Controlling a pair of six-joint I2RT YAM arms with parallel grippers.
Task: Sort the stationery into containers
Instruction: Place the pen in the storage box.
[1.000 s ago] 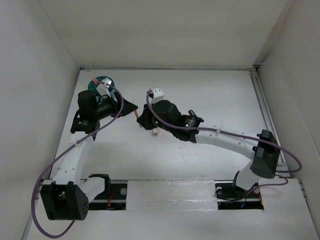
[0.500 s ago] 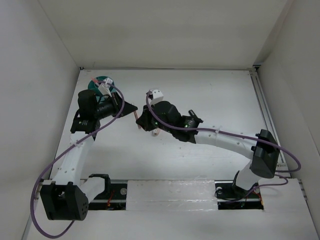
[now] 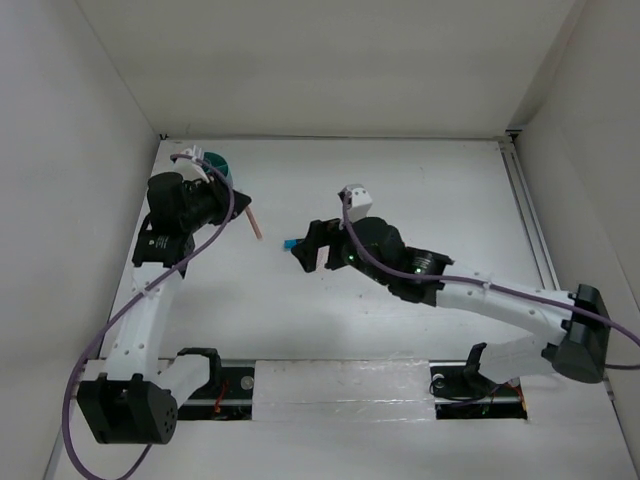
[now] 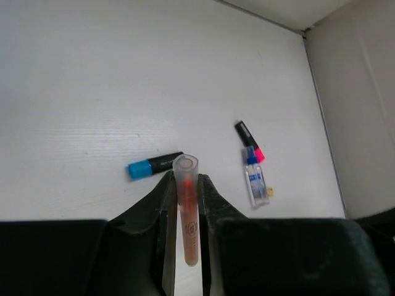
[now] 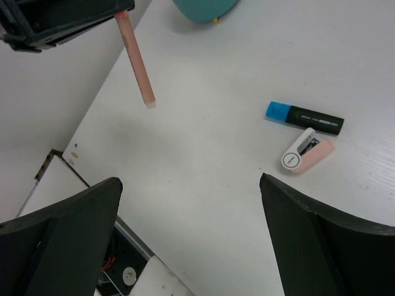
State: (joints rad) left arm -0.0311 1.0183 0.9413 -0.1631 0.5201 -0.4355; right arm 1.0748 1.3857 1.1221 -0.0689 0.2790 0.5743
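At the upper left of the top view sits a round teal plastic tub [image 3: 216, 163], and just right of it the left gripper [image 3: 238, 205] is clamped on a thin salmon-pink pen [image 3: 256, 223]. Near the centre, a black marker with a blue end [image 3: 289, 243] lies on the white bench [image 3: 420, 180] beside the right gripper [image 3: 306, 250], whose jaws are wide and hold nothing.

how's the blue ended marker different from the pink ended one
The blue-ended marker has a blue end, the pink-ended marker a pink one. In the left wrist view the blue-ended marker lies nearly crosswise; the pink-ended marker slants steeply. The blue-ended marker lies beside the pink-white stapler; the pink-ended marker's tip is by the clear bottle. Both have black bodies and lie flat on the table.
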